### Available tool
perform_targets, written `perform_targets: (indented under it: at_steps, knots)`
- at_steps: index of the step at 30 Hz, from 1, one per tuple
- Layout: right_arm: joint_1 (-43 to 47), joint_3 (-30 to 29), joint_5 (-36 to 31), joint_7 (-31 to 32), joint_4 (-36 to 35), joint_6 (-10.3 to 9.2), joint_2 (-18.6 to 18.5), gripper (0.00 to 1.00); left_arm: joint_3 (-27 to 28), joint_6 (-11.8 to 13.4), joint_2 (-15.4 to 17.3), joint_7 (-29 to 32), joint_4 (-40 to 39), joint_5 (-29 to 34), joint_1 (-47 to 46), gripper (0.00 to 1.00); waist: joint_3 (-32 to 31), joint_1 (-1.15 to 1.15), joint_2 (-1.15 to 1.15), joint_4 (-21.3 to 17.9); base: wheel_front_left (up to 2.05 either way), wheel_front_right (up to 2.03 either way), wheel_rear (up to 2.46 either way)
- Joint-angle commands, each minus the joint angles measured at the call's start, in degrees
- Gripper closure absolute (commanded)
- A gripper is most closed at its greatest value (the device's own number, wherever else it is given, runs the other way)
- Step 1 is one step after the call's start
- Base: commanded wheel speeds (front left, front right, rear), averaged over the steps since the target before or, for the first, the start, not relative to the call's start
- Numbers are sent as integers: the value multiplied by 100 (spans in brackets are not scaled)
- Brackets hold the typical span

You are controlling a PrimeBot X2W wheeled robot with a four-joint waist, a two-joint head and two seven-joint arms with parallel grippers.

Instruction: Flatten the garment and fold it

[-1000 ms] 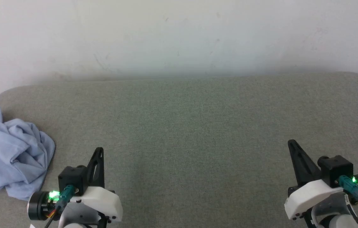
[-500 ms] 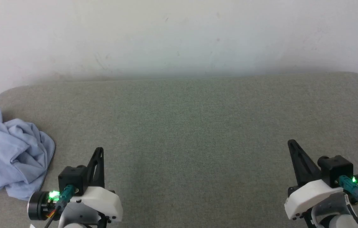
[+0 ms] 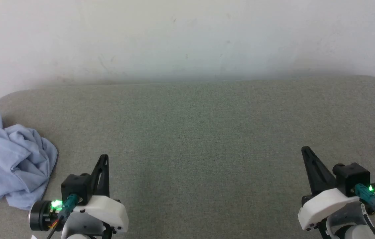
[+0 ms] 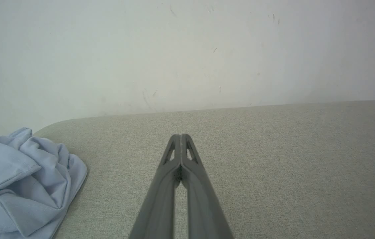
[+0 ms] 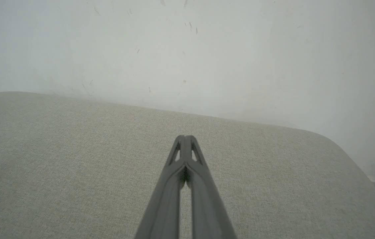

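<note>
I see the big grey bench [image 3: 207,132]. The blue shirt [image 3: 11,166] sits in a crumpled heap at its left edge — near my left gripper [image 3: 103,158], not touching. My right gripper [image 3: 305,150] is far off. Both jaws are closed tight — empty.

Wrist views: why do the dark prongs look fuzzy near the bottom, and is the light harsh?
Left wrist view: the left gripper sits close to the lens, so it blurs toward the bottom edge; the shirt looks sharp. Right wrist view: same blur on the right gripper. Head view: soft, even light, faint shadows.
</note>
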Motion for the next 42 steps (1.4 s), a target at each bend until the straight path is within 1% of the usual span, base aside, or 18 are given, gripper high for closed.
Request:
perform_targets:
  at_steps: [1,31,32,33,42]
  knots:
    - [-83,1,-42,3,-12,-11,21,100,21,38,-7,1,-30,38,-74,100,0,0,0,0,0,0,0]
    - [-83,1,-42,3,-12,-11,21,100,21,38,-7,1,-30,38,-74,100,0,0,0,0,0,0,0]
    - [-83,1,-42,3,-12,-11,21,0,21,38,-7,1,-30,38,-74,0,0,0,0,0,0,0,0]
    - [2,1,2,0,1,1,-2,0,-2,-1,0,0,2,-1,2,0,0,0,0,0,0,0,0]
    - [0,-29,51,-72,44,1,-4,0,-47,32,0,-73,39,-42,2,0,5,0,0,-1,0,0,0]
